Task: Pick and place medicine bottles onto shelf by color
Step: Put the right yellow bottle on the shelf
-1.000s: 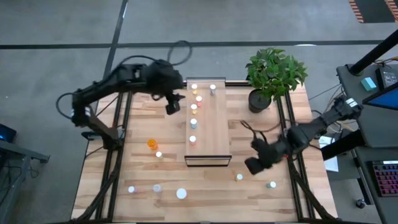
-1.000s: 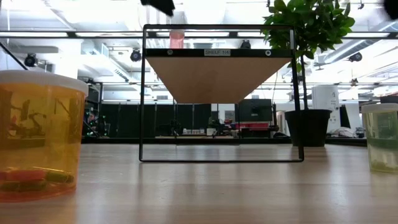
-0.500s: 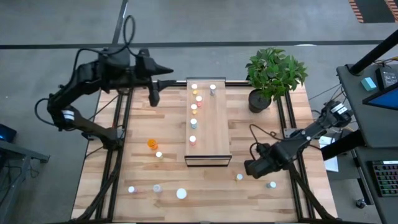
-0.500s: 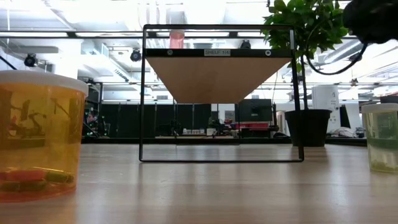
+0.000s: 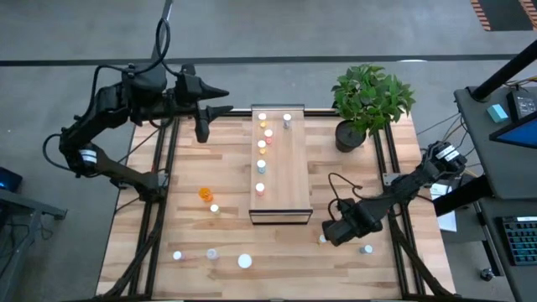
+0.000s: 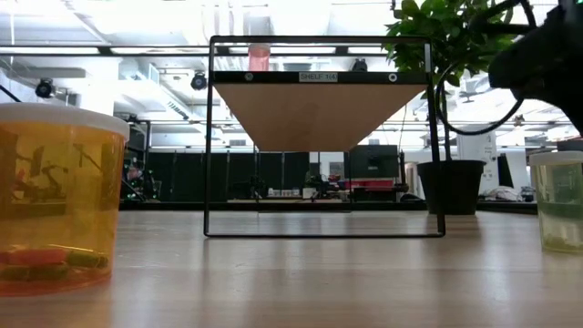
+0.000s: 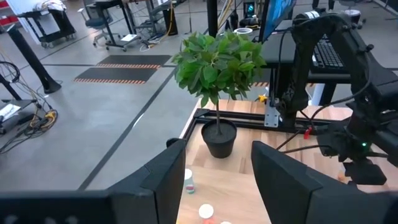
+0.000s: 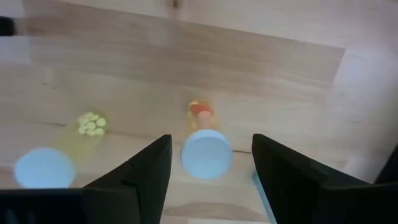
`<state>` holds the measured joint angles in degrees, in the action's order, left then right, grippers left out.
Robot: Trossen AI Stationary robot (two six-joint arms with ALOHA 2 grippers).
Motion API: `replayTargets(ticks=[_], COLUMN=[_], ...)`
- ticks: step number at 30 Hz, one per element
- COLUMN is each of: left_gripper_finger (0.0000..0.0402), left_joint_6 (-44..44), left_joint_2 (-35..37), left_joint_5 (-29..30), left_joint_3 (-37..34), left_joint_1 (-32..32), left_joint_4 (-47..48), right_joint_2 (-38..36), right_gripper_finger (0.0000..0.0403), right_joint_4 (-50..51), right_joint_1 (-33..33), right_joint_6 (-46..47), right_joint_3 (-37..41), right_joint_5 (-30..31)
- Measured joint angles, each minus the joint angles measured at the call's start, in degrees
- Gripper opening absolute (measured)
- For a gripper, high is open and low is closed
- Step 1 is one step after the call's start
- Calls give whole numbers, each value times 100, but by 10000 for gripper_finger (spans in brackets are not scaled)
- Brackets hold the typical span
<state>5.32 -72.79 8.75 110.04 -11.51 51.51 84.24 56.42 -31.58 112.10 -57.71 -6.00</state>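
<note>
The right gripper (image 8: pixel 208 168), jaws spread and empty, is poised over a white-capped medicine bottle (image 8: pixel 206 151) standing on the table (image 5: pixel 277 256) near the shelf (image 5: pixel 285 180); light, rigid and smooth, it is best gripped across its body.

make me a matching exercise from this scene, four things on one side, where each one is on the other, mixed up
Things:
1. potted plant
2. orange bottle
3. right gripper
4. left gripper

Places:
A. above a white-capped bottle, between its open fingers
B. far right corner of the table
C. on the tabletop left of the shelf
D. far left edge of the table, empty

Pairs: 1-B, 2-C, 3-A, 4-D
</note>
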Motion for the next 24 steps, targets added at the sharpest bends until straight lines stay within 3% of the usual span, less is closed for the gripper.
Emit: replayTargets(ticks=[5, 17, 24], left_gripper_finger=[167, 167, 167], left_joint_6=[3, 1, 1], left_joint_2=[-41, -88, -99], left_joint_5=[13, 11, 11], left_joint_3=[-22, -81, -81], left_joint_1=[0, 0, 0], left_joint_4=[-1, -4, -4], right_joint_2=[148, 75, -91], right_gripper_finger=[201, 117, 116], right_joint_4=[-21, -150, -84], right_joint_1=[-1, -1, 5], right_joint_6=[-112, -123, -296], right_joint_3=[2, 2, -23], right_joint_5=[1, 2, -225])
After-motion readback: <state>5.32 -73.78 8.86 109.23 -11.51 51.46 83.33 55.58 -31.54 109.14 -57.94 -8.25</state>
